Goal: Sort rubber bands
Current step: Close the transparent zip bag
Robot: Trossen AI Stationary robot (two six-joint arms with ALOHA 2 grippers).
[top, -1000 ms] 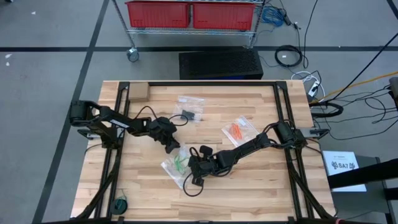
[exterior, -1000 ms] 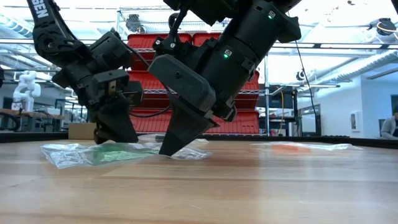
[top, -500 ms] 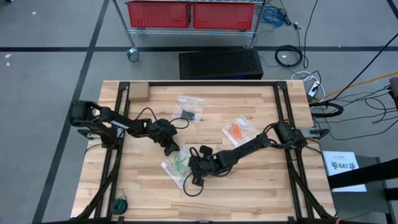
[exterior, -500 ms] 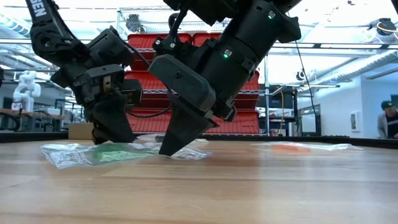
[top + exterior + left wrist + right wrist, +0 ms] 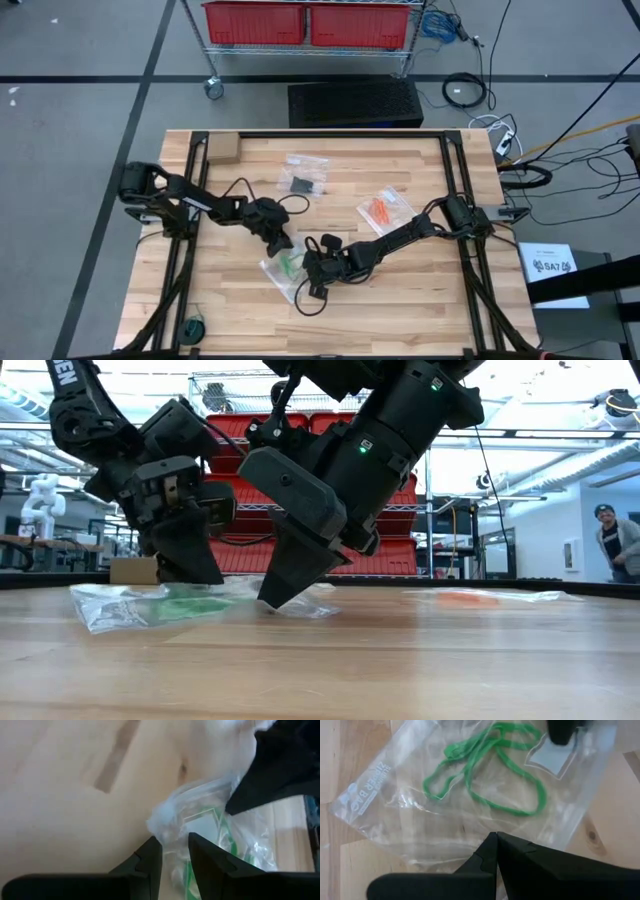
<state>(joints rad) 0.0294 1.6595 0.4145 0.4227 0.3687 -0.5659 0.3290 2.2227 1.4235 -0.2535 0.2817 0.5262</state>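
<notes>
We start at the left tool (image 5: 174,856): its jaws stand a little apart over the clear bag (image 5: 470,815), still moving, so we read it as not yet closed on the bag's edge. In the low view the left tool (image 5: 185,565) sits at the bag's far side, tips down at the counter (image 5: 400,660). We judge it is moving into place to grip that edge and keep the mouth of the bag steady (the film is limp and would otherwise slide).

The right tool (image 5: 496,845) has its fingers together, tips pressing on the near part of the bag; we see nothing held between them. In the low view the right tool (image 5: 280,585) points steeply down onto the plastic. Likely it pins the bag flat, or pushes the contents inward.

The green bands (image 5: 485,775) lie inside this bag, several loops tangled loosely, between the two tools. From above, the bag with green (image 5: 287,265) is at mid-counter, both tools meeting over it.

Further out: an orange-red set in its own bag (image 5: 380,211) lies toward the right arm's side, and a black set in a third bag (image 5: 303,184) toward the far edge. All three colours appear already bagged apart.

A person (image 5: 612,540) stands in the room beyond.
</notes>
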